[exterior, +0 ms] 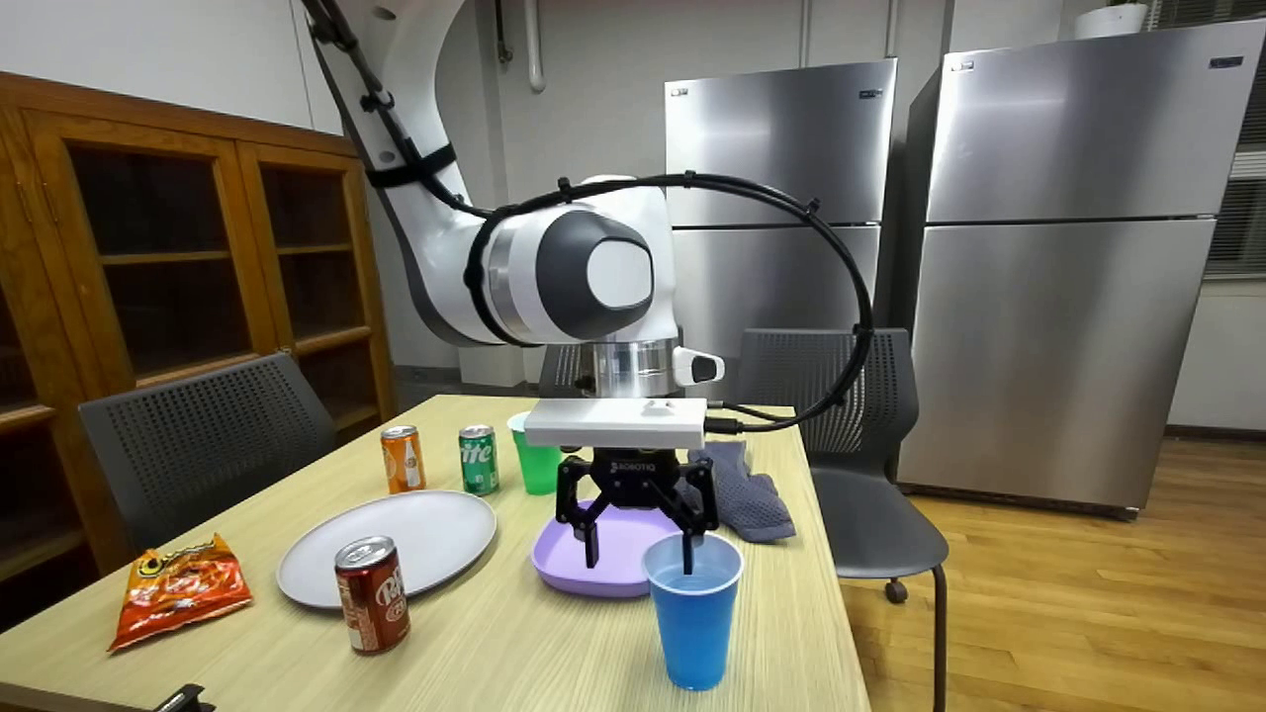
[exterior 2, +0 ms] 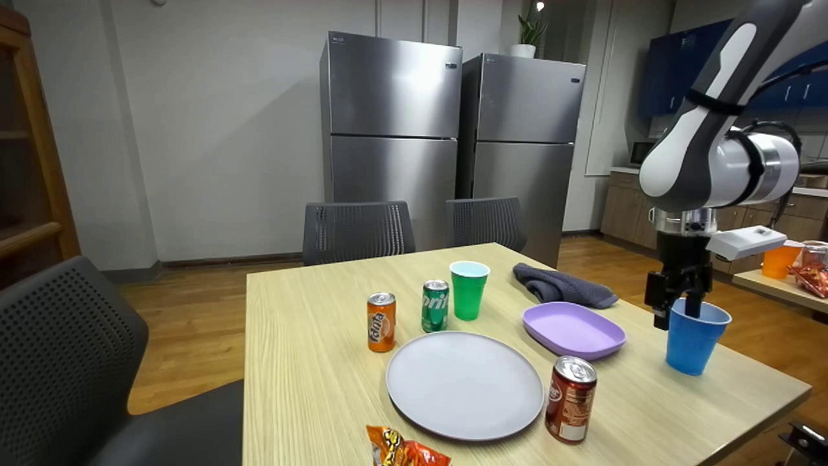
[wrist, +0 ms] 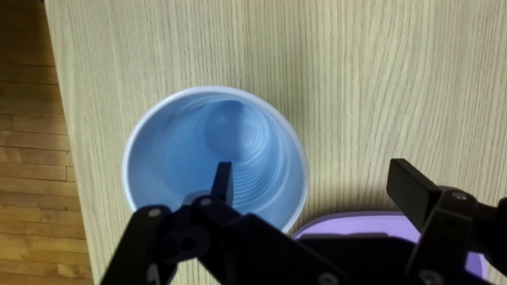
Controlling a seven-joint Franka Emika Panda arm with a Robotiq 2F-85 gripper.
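Note:
My gripper (exterior: 640, 560) is open and holds nothing. It points down over an upright blue cup (exterior: 696, 633), near the table's edge. In the wrist view, one finger is over the mouth of the blue cup (wrist: 253, 174) and overlaps its inside. The other finger is outside the cup, near a purple dish (wrist: 356, 225). I cannot tell whether a finger touches the cup. The cup's inside looks empty. The purple dish (exterior 2: 572, 327) lies beside the blue cup (exterior 2: 691, 346) in an exterior view, where the gripper (exterior 2: 676, 314) partly covers the cup's rim.
On the table (exterior: 514, 653) are a grey plate (exterior: 396, 539), a dark red can (exterior: 373, 598), an orange can (exterior: 403, 460), a green can (exterior: 479, 463), a green cup (exterior: 537, 465), a snack bag (exterior: 183, 590) and a dark cloth (exterior: 747, 494). Chairs (exterior: 841, 425) stand around.

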